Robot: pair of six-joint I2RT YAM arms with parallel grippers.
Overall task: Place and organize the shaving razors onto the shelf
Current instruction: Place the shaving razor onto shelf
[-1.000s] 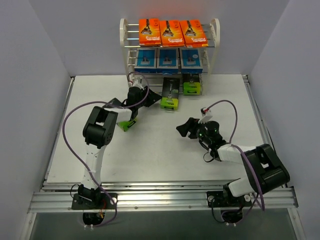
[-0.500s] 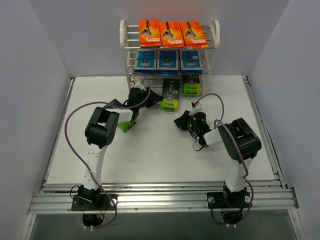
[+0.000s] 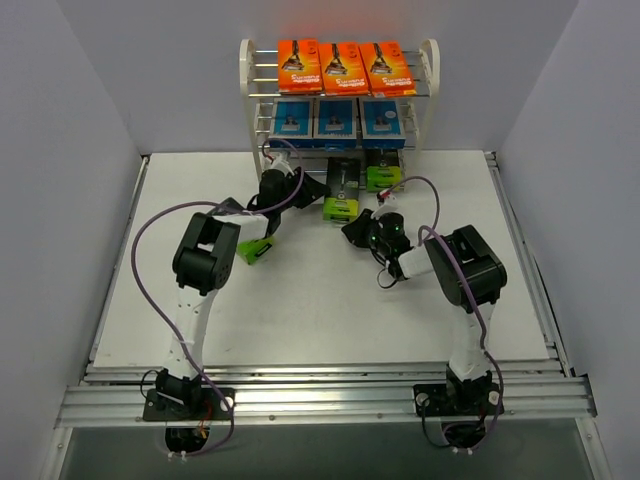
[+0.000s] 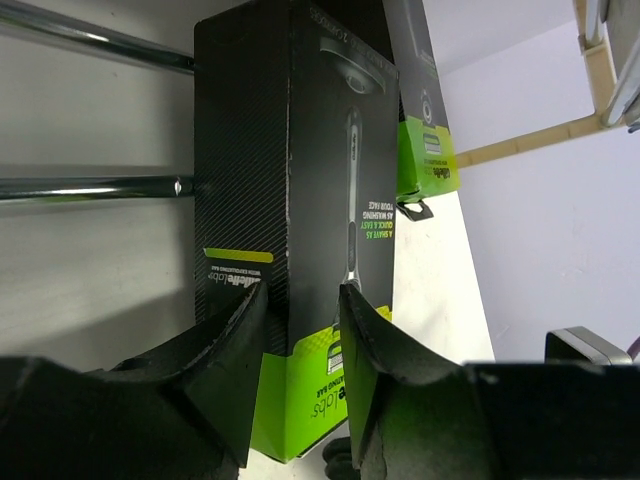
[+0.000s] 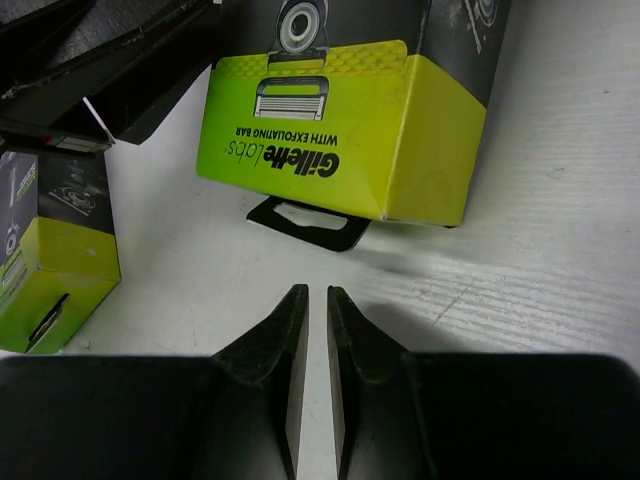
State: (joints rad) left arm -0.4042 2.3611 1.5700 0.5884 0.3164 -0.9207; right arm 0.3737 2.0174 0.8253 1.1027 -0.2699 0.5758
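The white shelf [image 3: 432, 70] holds three orange cards [image 3: 343, 64] on its top tier and three blue packs [image 3: 336, 117] below them. One black-and-lime box [image 3: 384, 170] stands at the shelf's foot. A second box [image 3: 341, 195] [image 4: 300, 200] [image 5: 340, 130] leans out in front of it. A third box [image 3: 255, 250] [image 5: 50, 260] lies on the table under the left arm. My left gripper [image 3: 315, 188] [image 4: 303, 290] is turned on its side, narrowly open, the leaning box just beyond its tips. My right gripper [image 3: 352, 230] [image 5: 317, 290] is shut and empty, low over the table, just short of that box's black hang tab [image 5: 305, 222].
Silver shelf rods [image 4: 90, 186] run to the left of the leaning box in the left wrist view. The two grippers sit close together on either side of that box. White table [image 3: 320, 310] stretches between the arms, with grey walls on both sides.
My right arm swung up and left toward the leaning box, and its gripper went from open to shut. My left gripper slid right, closer to the same box.
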